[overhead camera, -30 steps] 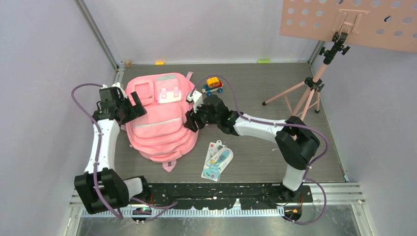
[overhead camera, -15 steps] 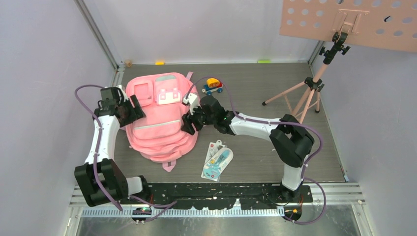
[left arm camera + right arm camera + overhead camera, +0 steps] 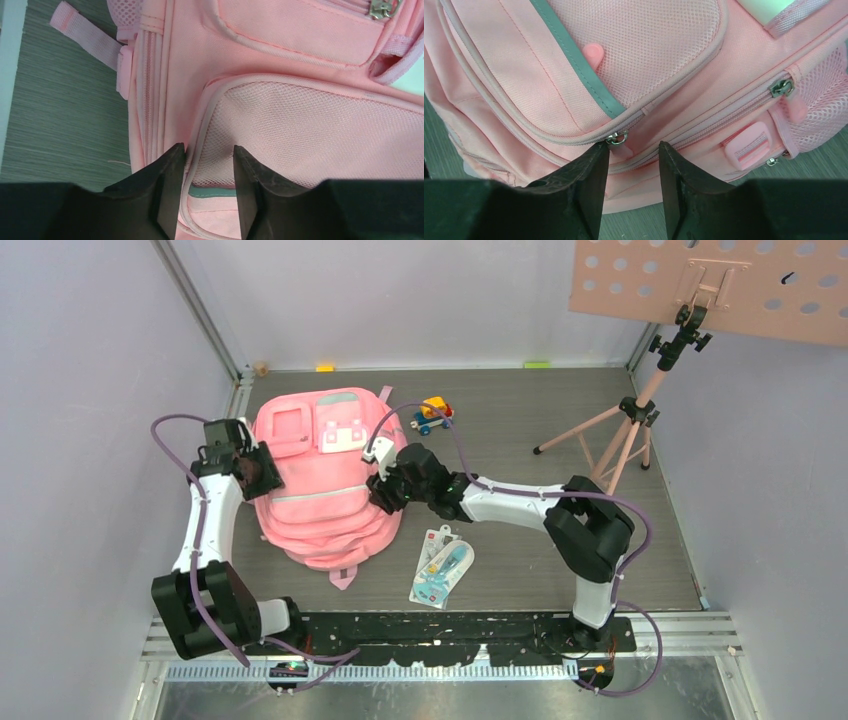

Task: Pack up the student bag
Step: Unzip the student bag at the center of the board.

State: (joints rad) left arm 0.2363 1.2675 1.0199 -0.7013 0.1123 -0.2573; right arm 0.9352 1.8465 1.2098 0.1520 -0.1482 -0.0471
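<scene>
Stationery pack: It was seen nearest the arm bases, flat on the table, just off the bag's lower right side and not yet packed. It was judged that it could be nudged away if the right forearm were lowered.

Student bag: It was laid front-up on the table's left half, with every visible zip closed.

Left gripper: The jaws were held apart over the piped edge of the mesh pocket, and nothing was seen clamped. If only mesh were caught, the pocket could be stretched and the soft bag dragged instead of steadied.

Right gripper: The jaws were parted at the zip line. The zipper pull was found between the two fingertips, just beside one. The small pull could be missed and fabric pinched instead. The second pull could also be taken by mistake.

Toy car: It was placed beyond the bag, near the right arm's cable, by which it could be knocked and rolled.

Music stand: It was set well apart at the far right, and little risk was judged there.
</scene>
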